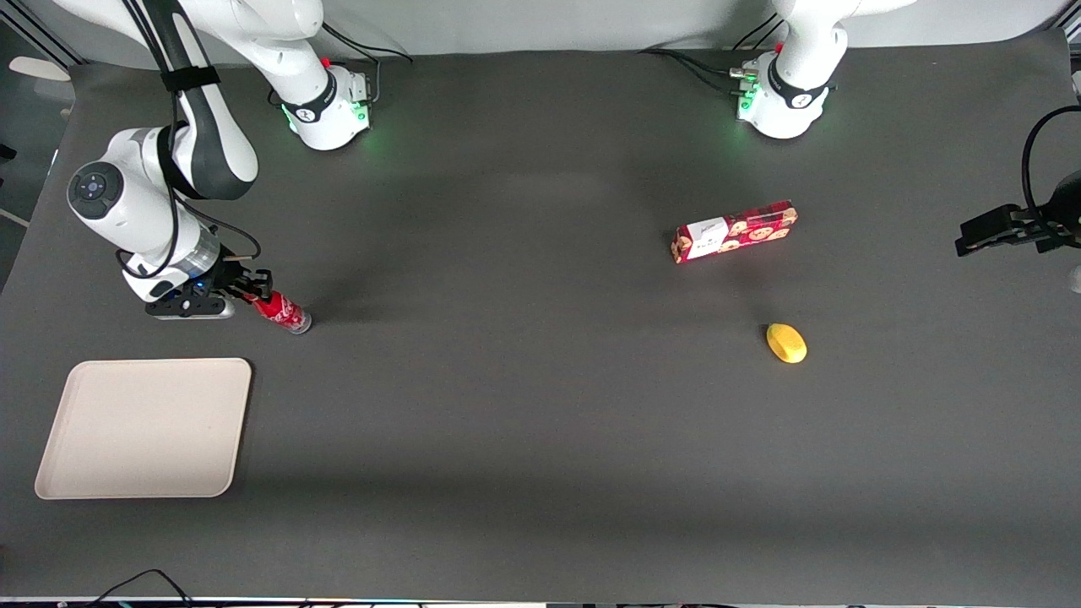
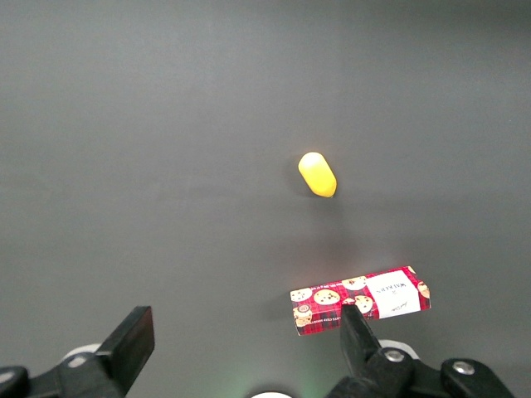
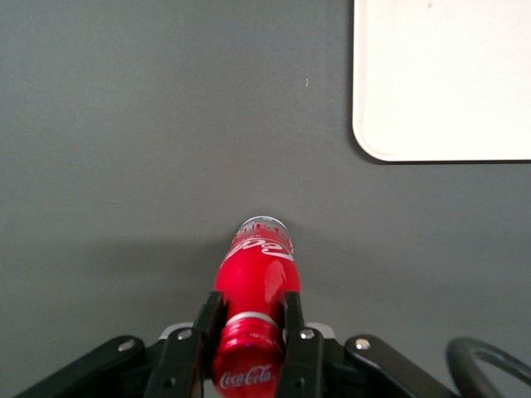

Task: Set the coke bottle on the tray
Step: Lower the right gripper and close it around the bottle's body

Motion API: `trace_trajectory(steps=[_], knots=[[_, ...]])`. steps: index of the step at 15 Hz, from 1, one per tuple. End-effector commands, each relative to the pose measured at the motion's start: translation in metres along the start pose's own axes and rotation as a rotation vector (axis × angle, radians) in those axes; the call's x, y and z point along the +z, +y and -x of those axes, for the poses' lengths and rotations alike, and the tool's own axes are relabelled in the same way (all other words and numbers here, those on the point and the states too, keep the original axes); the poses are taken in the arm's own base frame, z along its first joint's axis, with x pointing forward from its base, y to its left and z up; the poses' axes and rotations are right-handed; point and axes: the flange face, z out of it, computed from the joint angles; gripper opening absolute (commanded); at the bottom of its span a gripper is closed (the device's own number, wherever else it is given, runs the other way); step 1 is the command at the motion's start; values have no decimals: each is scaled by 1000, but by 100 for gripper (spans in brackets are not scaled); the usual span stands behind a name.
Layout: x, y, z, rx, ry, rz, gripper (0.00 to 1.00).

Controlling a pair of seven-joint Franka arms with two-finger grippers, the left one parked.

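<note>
The coke bottle (image 1: 283,312) is a slim red bottle with a red cap, white script and a clear base. It is tilted, with its base on or just above the dark table. My right gripper (image 1: 251,289) is shut on the bottle's neck (image 3: 253,319), one finger (image 3: 208,323) on each side just below the cap. The beige tray (image 1: 148,428) lies flat on the table, nearer to the front camera than the bottle, with a gap between them. One rounded corner of the tray (image 3: 390,141) shows in the right wrist view.
A red cookie box (image 1: 734,231) and a yellow lemon-like object (image 1: 786,344) lie toward the parked arm's end of the table. Both also show in the left wrist view, the box (image 2: 359,300) and the yellow object (image 2: 318,174).
</note>
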Motion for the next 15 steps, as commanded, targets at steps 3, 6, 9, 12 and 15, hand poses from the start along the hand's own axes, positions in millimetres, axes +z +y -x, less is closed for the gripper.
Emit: trace_trajectory(steps=[3,6,9,12,15], knots=[[-74,-1,-23,2,-8,12,0],[-123,6,-41,14,-11,12,0],[-168,17,-54,32,-6,13,0],[-202,35,-72,51,7,14,0],[-236,68,-99,25,-11,95,0]])
